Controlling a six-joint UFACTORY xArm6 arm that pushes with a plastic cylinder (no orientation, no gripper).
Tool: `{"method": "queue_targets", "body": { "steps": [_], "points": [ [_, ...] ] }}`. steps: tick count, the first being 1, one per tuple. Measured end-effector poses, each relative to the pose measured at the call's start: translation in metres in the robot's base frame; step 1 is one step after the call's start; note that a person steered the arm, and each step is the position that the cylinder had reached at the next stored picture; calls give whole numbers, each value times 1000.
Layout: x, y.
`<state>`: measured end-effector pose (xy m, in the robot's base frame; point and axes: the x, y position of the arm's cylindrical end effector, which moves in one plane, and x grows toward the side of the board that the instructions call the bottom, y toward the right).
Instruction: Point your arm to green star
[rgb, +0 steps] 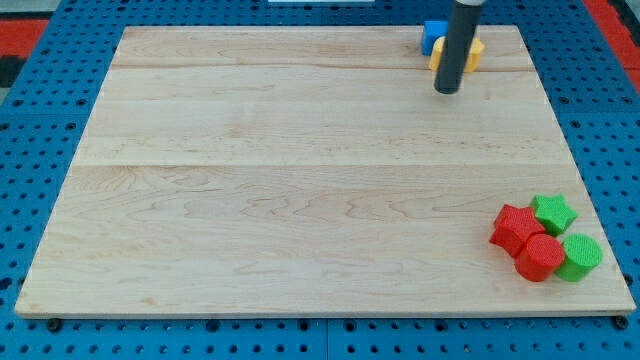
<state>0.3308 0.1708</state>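
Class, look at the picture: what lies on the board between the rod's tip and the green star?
Nothing: bare board separates my tip and the green star, seen in the camera view.

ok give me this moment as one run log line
my tip: view's top right, beside blue block and yellow block | green star: bottom right, untouched

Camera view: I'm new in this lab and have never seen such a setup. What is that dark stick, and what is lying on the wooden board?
There is one picture, looking down on a wooden board; where the camera is mounted is not on record. The dark stick is a robot arm's rod. It has no gripper and holds nothing; my tip only pushes blocks. It stands near the view's top right, beside a blue block and a yellow block. At the bottom right cluster a green star, a red star, a red cylinder and a green cylinder.
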Motion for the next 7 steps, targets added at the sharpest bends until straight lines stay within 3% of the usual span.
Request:
{"method": "queue_targets", "body": {
  "steps": [2,3,5,7],
  "points": [
    [50,58],
    [56,52],
    [113,159],
    [135,175]
  ]
}}
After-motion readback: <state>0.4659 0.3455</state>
